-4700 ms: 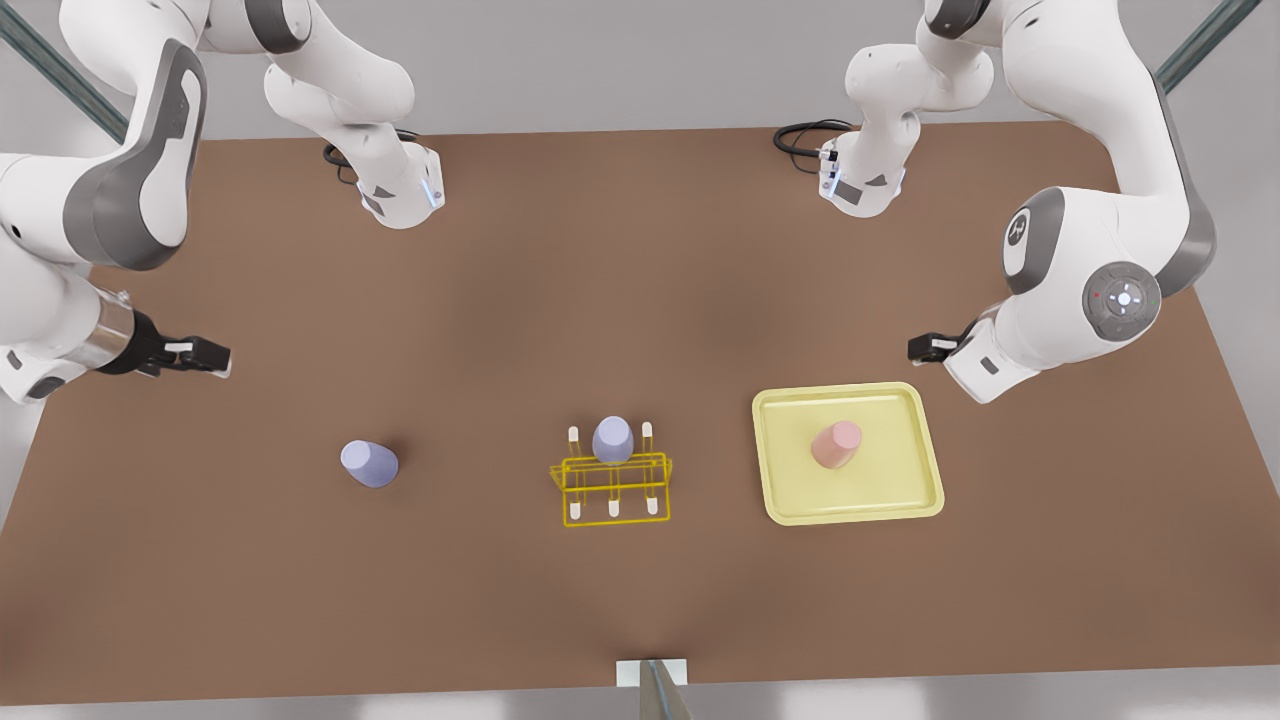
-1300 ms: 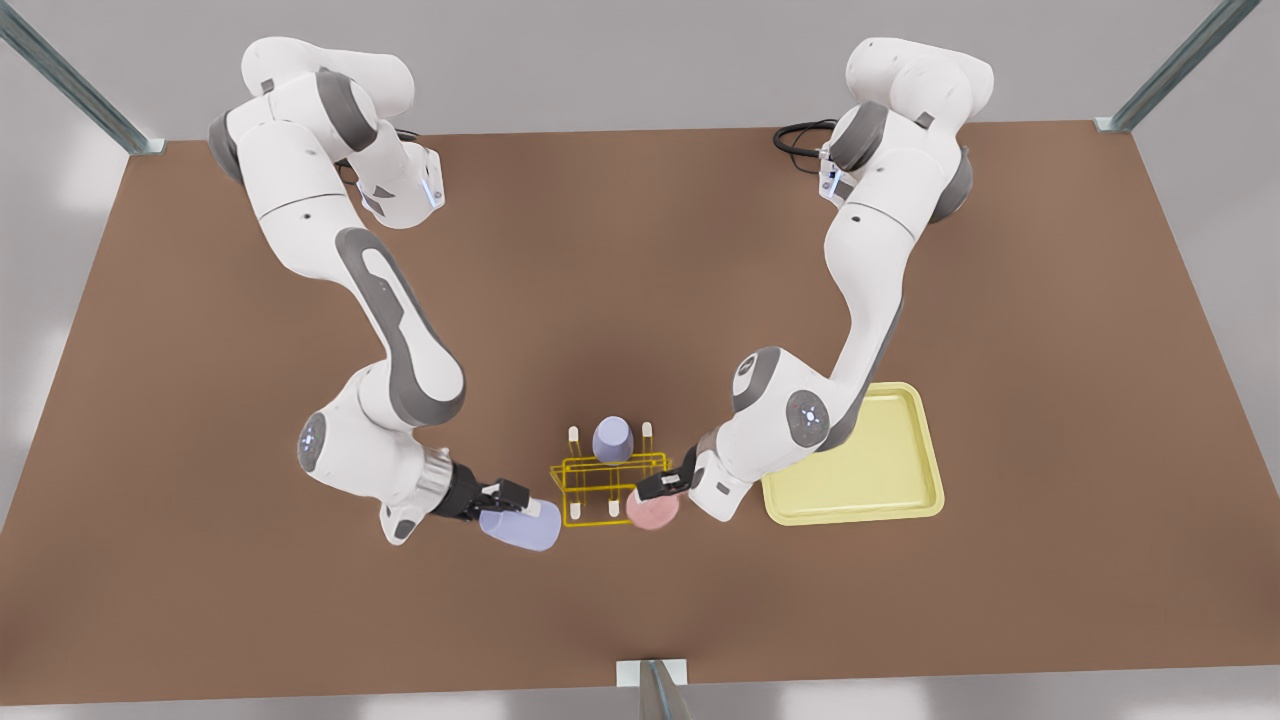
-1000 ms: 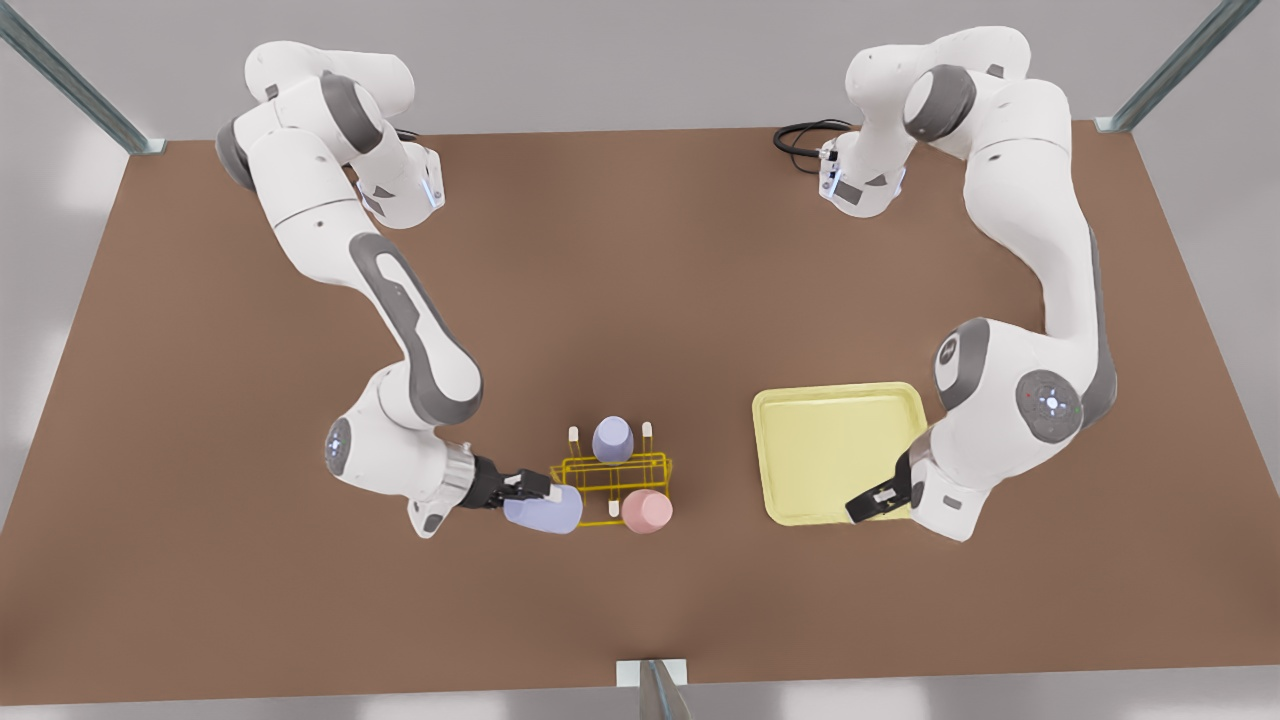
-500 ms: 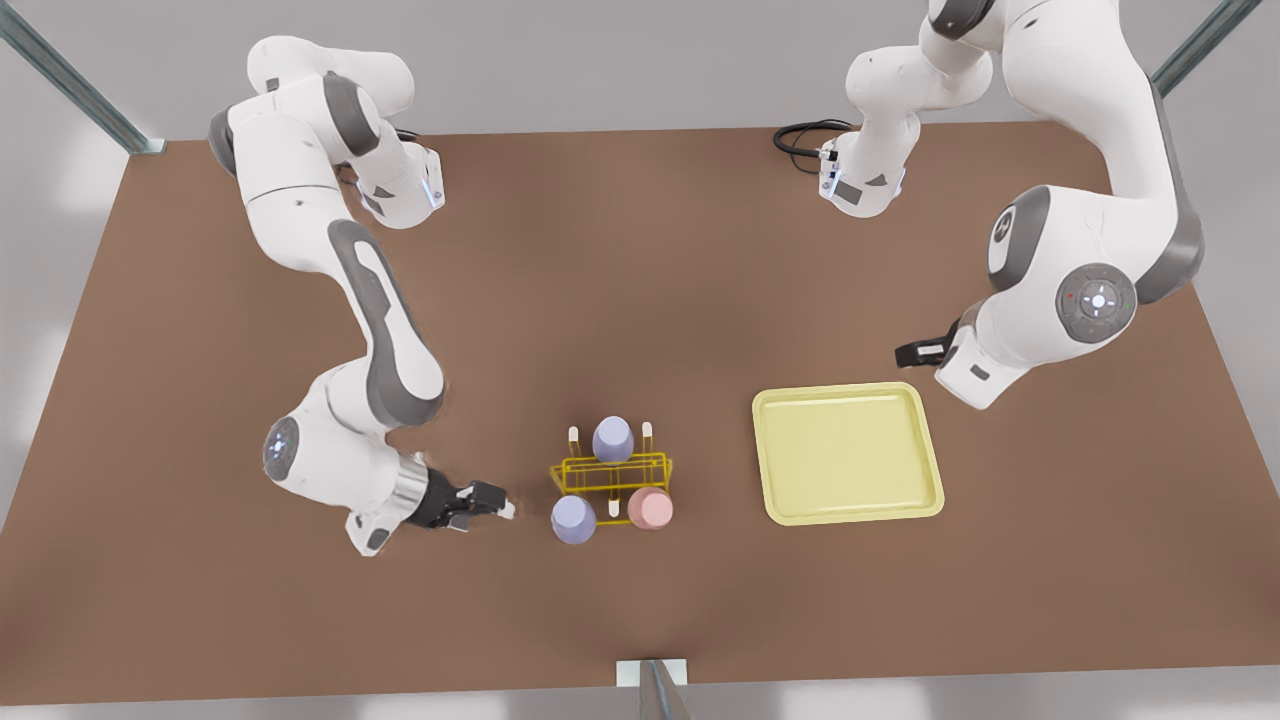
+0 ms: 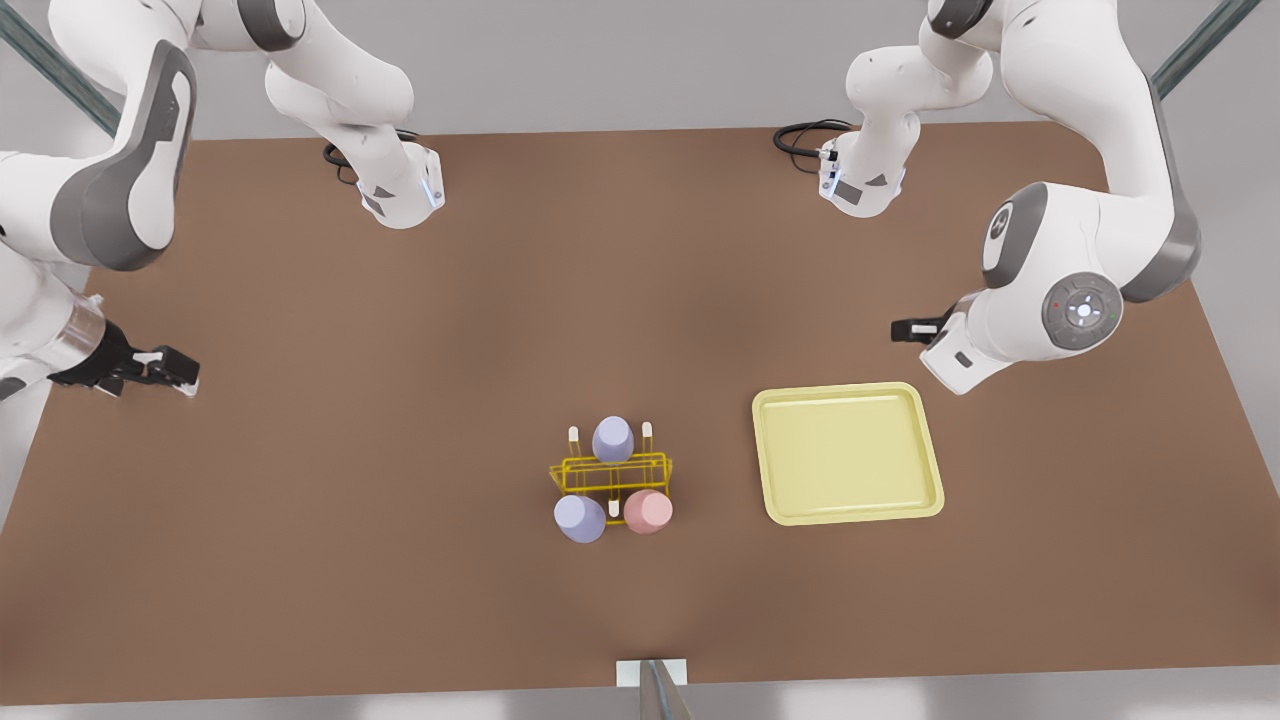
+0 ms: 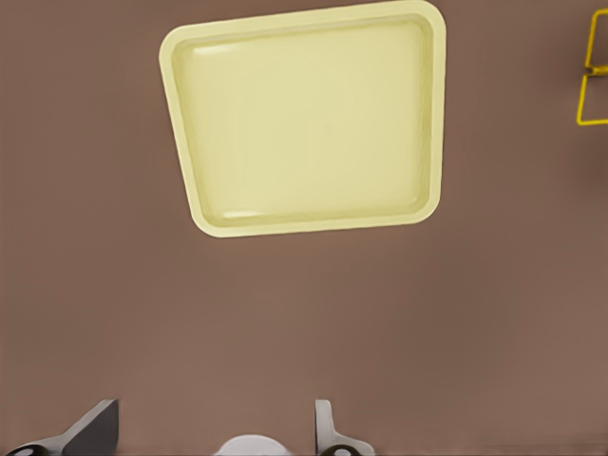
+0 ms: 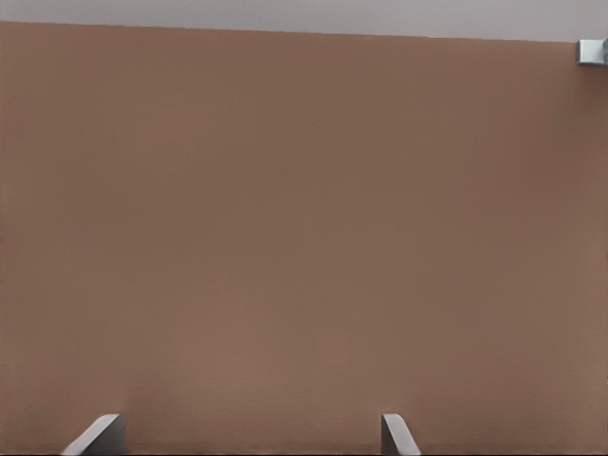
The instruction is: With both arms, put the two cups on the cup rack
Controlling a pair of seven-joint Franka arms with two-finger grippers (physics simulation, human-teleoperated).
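The yellow wire cup rack (image 5: 610,473) stands at the table's middle front. The lavender cup (image 5: 580,518) and the pink cup (image 5: 648,510) sit upside down on its near pegs, side by side. Another lavender cup (image 5: 612,438) sits on a far peg. My left gripper (image 5: 905,328) hangs open and empty at the front view's right, beyond the tray; its fingers (image 6: 323,429) stand wide apart. My right gripper (image 5: 180,370) is far off at the front view's left edge, open and empty, with its fingers (image 7: 394,432) spread over bare table.
A pale-yellow square tray (image 5: 846,455) lies empty to the front view's right of the rack; in the left wrist view the tray (image 6: 304,123) has a corner of the rack (image 6: 594,85) beside it. A metal bracket (image 5: 652,672) marks the front edge.
My right gripper has pulled back from the rack to the table's edge at the front view's left, leaving the lavender cup on its peg. My left gripper barely shifted.
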